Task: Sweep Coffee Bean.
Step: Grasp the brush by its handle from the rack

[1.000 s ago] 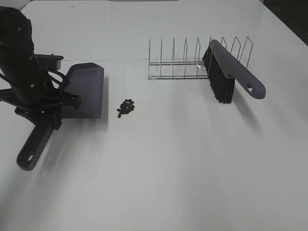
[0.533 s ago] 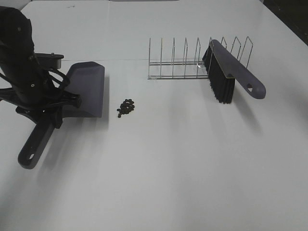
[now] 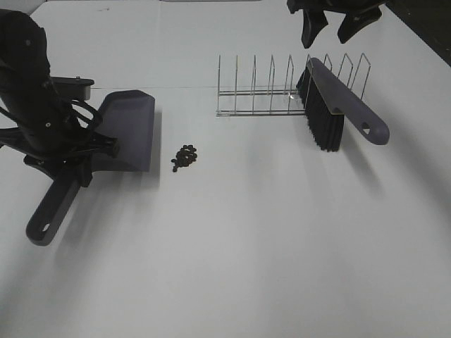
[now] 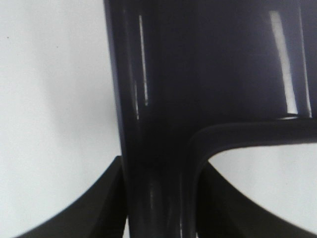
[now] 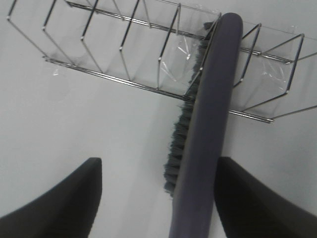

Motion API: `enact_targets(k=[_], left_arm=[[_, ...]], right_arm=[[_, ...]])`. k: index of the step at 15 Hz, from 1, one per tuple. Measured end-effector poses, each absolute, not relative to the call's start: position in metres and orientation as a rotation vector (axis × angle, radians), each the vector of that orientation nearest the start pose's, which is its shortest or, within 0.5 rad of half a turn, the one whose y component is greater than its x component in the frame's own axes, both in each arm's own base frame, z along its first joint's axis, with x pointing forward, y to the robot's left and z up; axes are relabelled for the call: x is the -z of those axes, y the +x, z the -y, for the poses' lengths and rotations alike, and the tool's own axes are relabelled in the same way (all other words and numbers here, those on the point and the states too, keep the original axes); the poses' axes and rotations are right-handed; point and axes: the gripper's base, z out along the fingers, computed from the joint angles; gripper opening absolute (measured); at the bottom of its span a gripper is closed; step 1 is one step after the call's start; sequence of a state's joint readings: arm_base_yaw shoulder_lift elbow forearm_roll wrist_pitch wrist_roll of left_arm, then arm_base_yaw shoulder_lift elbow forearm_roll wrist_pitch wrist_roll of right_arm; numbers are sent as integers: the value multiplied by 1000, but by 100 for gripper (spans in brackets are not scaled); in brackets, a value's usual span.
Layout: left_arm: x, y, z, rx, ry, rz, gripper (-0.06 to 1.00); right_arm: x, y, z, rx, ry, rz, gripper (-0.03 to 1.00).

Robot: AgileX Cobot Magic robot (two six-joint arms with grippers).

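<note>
A small pile of dark coffee beans (image 3: 184, 156) lies on the white table just right of the grey dustpan (image 3: 128, 131). My left gripper (image 3: 74, 163) is shut on the dustpan's handle (image 4: 153, 148), holding the pan's open edge toward the beans. A grey brush (image 3: 338, 105) with black bristles leans in the wire rack (image 3: 268, 91) at the back right. My right gripper (image 3: 331, 21) is open above the brush's far end; in the right wrist view its fingers straddle the brush's back (image 5: 208, 124) without touching it.
The wire rack (image 5: 114, 44) has several upright dividers around the brush. The table's dark far right edge (image 3: 423, 28) lies beyond the rack.
My right gripper has come into view at the top, above the brush. The left gripper and dustpan have shifted very slightly.
</note>
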State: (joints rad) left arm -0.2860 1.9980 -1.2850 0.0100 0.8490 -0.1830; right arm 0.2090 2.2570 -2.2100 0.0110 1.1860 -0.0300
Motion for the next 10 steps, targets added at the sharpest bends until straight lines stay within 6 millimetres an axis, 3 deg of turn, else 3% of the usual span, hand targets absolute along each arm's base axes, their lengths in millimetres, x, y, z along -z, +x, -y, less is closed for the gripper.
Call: enact_targets(k=[4, 10], left_arm=[[-144, 362, 106, 22, 166, -3042, 36], [-144, 362, 106, 24, 165, -3042, 36]], right_arm=[[-243, 498, -98, 62, -328, -2720, 57], [-197, 509, -100, 80, -342, -2777, 57]])
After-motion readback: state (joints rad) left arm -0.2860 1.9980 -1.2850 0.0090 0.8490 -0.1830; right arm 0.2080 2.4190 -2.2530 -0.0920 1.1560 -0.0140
